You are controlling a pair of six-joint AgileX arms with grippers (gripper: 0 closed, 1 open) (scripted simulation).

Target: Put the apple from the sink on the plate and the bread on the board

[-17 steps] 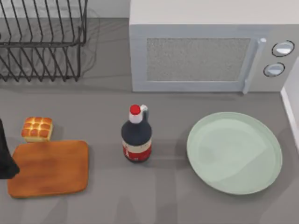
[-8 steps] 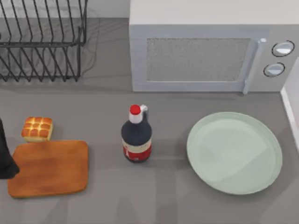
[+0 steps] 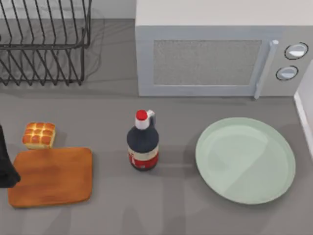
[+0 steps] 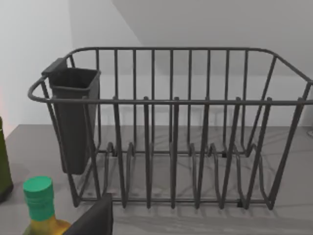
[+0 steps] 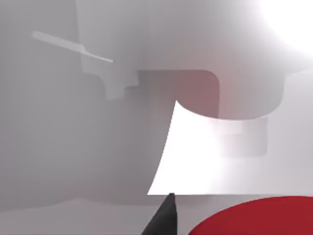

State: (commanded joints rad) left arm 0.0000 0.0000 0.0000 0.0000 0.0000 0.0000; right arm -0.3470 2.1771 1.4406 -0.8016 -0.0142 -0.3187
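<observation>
Bread, a small golden-brown bumpy loaf (image 3: 38, 135), sits at the top view's left edge just above the orange wooden board (image 3: 51, 176), nearest the left arm (image 3: 6, 166), whose fingers' state cannot be told.

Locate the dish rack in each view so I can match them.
Top view: dish rack in the far left corner, behind the bread.
Left wrist view: dish rack straight ahead, standing on the counter.
Right wrist view: pale walls and a red apple instead.
Shared landmark: the grey counter.

Grey countertop (image 3: 112, 205), microwave (image 3: 220, 54) and wire rack (image 3: 44, 44) at back
</observation>
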